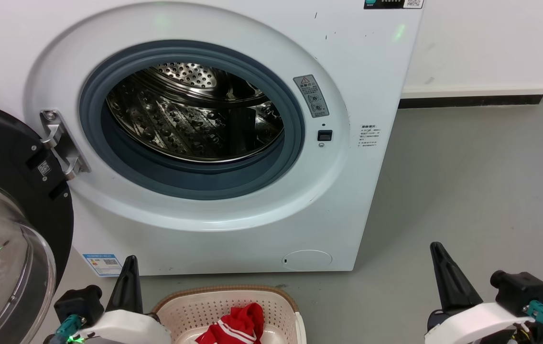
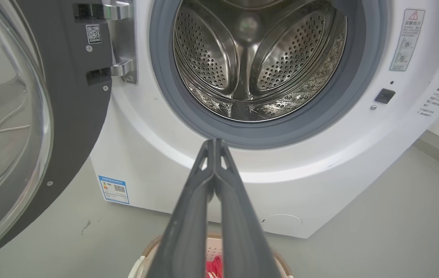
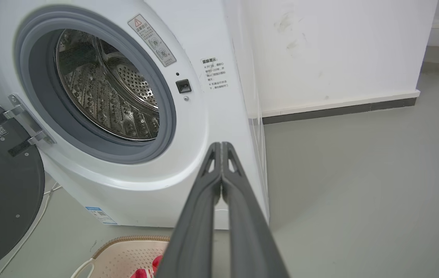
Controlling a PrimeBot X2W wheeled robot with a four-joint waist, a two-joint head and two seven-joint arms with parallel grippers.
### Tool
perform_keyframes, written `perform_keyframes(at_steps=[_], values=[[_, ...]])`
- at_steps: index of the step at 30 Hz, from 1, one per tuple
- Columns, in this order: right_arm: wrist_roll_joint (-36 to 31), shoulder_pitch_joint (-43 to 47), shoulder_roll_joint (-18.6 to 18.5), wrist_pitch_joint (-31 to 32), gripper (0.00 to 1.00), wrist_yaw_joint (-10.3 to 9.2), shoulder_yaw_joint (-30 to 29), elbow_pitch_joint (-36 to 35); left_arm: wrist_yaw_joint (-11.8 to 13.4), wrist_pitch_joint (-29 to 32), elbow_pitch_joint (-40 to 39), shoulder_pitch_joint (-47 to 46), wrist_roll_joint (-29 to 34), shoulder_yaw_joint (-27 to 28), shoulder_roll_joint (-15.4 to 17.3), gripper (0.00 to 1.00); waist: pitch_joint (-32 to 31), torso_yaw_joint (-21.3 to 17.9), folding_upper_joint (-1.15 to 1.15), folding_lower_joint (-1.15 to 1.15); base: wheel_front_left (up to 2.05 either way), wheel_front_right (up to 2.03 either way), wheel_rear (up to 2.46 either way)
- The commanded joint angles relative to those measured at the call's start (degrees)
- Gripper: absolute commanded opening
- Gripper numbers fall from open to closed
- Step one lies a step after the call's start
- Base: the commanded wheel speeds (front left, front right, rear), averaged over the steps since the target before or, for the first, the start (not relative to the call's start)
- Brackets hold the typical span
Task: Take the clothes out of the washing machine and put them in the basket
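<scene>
Looks abt done: drum (image 1: 190,119) of the washing machine (image 1: 362,71) shows bare steel, no red inside, clothes (image 1: 235,325) lie in the basket (image 1: 233,288) on the floor in front, left gripper (image 2: 215,142) & right gripper (image 3: 221,144) fingers clenched on nothing; drum's near bottom & basket's lower part cut off.

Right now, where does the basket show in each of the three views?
Head view: basket at bottom centre, below the washer.
Left wrist view: bottom edge, partly behind the left gripper.
Right wrist view: bottom left.
Shared landmark: the blue label low on the washer, above and left of the basket in every view.
</scene>
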Motion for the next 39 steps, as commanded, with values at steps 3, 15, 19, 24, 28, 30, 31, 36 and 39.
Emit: perform_keyframes(at_steps=[3,15,19,24,28,30,31,36,39], values=[[6.06,-2.30,-0.61,0.66,0.00,0.00,-0.39,-0.25,-0.65,1.00,-1.13,-1.84,-5.48,0.46,0.09,0.00,0.05,0.09,0.00,0.00,0.00,0.00,0.00],[17.83,-3.37,-1.09,2.11,0.00,0.00,-1.08,0.78,-1.64,3.47,-1.12,-2.52,-16.37,1.26,-0.32,0.00,0.19,0.31,0.00,0.00,0.00,0.00,0.00],[21.71,-3.64,-1.22,2.63,0.00,0.00,-1.35,1.12,-1.99,4.33,-1.06,-2.74,-20.00,1.55,-0.45,0.00,0.24,0.39,0.00,0.00,0.00,0.00,0.00],[26.32,-4.10,-1.35,3.29,0.00,0.00,-1.71,1.52,-2.40,5.36,-0.99,-3.07,-24.31,1.92,-0.62,0.00,0.30,0.50,0.00,0.00,0.00,0.00,0.00],[29.79,-4.41,-1.44,3.77,0.00,0.00,-2.01,1.84,-2.69,6.18,-0.92,-3.32,-27.58,2.21,-0.76,0.00,0.35,0.58,0.00,0.00,0.00,0.00,0.00],[31.51,-4.48,-1.47,4.01,0.00,-0.01,-2.16,1.99,-2.83,6.55,-0.89,-3.45,-29.16,2.36,-0.82,0.00,0.37,0.62,0.00,0.00,0.00,0.00,0.00],[32.32,-4.53,-1.49,4.15,0.00,-0.01,-2.24,2.07,-2.92,6.77,-0.87,-3.51,-29.96,2.43,-0.85,0.00,0.38,0.64,0.00,0.00,0.00,0.00,0.00],[36.33,-4.89,-1.56,4.80,0.00,-0.01,-2.62,2.44,-3.26,7.69,-0.79,-3.73,-33.77,2.79,-1.00,0.00,0.45,0.74,0.00,0.00,0.00,0.00,0.00],[38.67,-5.12,-1.60,5.15,0.00,-0.01,-2.85,2.65,-3.50,8.23,-0.74,-3.88,-35.95,2.99,-1.09,0.00,0.48,0.80,0.00,0.00,0.00,0.00,0.00]])
